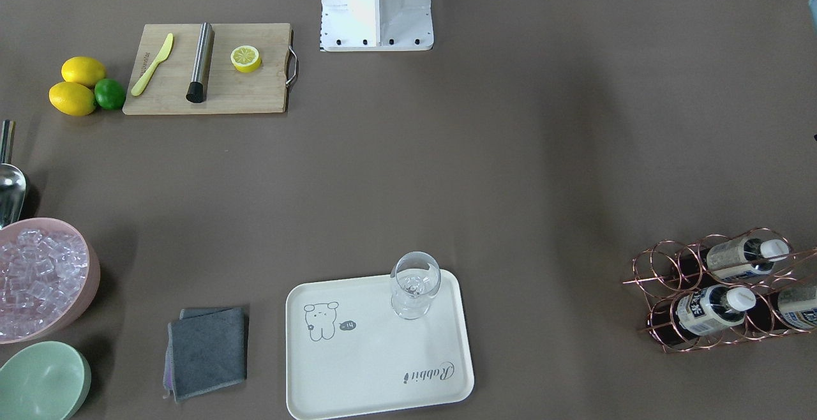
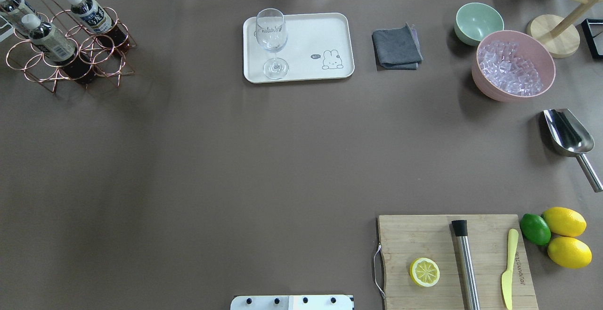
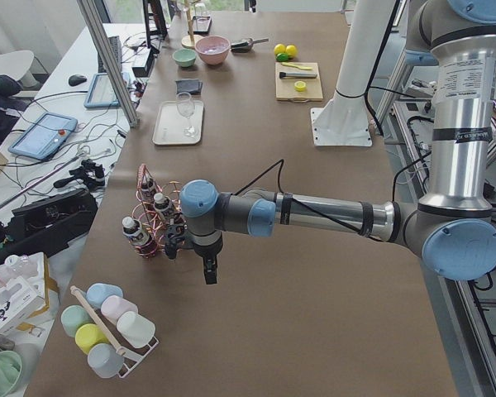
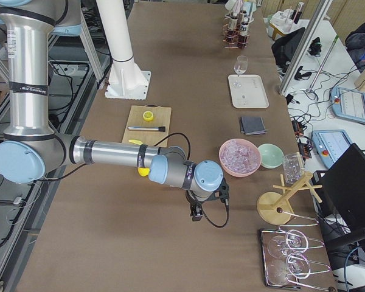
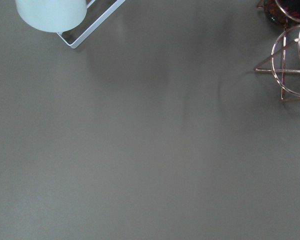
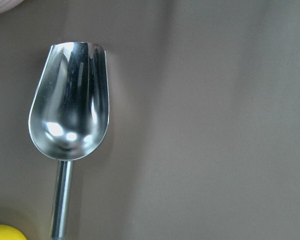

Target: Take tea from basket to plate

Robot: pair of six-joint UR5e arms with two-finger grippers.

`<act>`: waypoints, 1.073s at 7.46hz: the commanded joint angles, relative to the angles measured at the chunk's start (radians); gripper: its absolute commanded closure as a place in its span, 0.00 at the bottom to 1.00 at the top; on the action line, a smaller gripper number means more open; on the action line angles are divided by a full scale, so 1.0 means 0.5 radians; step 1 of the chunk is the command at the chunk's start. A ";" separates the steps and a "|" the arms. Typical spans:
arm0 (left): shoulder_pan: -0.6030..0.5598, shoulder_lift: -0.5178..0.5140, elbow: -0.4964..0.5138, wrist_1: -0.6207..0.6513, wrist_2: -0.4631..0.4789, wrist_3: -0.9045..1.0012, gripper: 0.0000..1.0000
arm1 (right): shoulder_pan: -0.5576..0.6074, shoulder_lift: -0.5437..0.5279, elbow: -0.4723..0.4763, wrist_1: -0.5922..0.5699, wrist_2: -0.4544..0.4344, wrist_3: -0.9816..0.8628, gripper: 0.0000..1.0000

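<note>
Left-side cam, fingers: left fingers (image 3: 210, 273) point down over bare surface (image 3: 314, 314), just beside basket (image 3: 155, 217). Apart or together, can't tell from here.
Left-side cam, tea: 3 bottles of tea (image 3: 135, 236) stand upright in the basket. Plate (image 3: 172, 124) well apart, further along the surface.
Right-side cam, fingers: right fingers (image 4: 196, 214) hang low nr pink ice bowl (image 4: 239, 156). Apart or together, can't tell here either.
Front cam: tea sits in basket cells at view's right, 1 bottle cut by frame edge. Plate at btm ctr w/ wine glass (image 1: 415, 292) on one corner.
Overhead cam: basket in far left corner, white caps up. Plate mid far edge, glass on its left end. Grey cloth (image 2: 396, 48) beside plate.
Left wrist cam: basket rings at right edge. Pale cup (image 5: 52, 12) in white wire rack, top left.
Right wrist cam: steel scoop (image 6: 70, 120) flat on surface, handle toward btm. Bit of lemon (image 6: 5, 232) btm left.
</note>
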 commanded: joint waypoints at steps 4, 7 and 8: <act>-0.227 -0.276 -0.022 0.718 -0.204 -0.031 0.02 | 0.000 0.005 0.013 -0.002 -0.199 0.003 0.01; -0.328 -0.357 -0.236 0.794 -0.219 -0.807 0.02 | 0.003 0.004 0.001 0.016 -0.208 -0.003 0.00; -0.326 -0.403 -0.228 0.766 -0.222 -1.048 0.02 | 0.000 0.011 0.007 0.016 -0.238 -0.003 0.01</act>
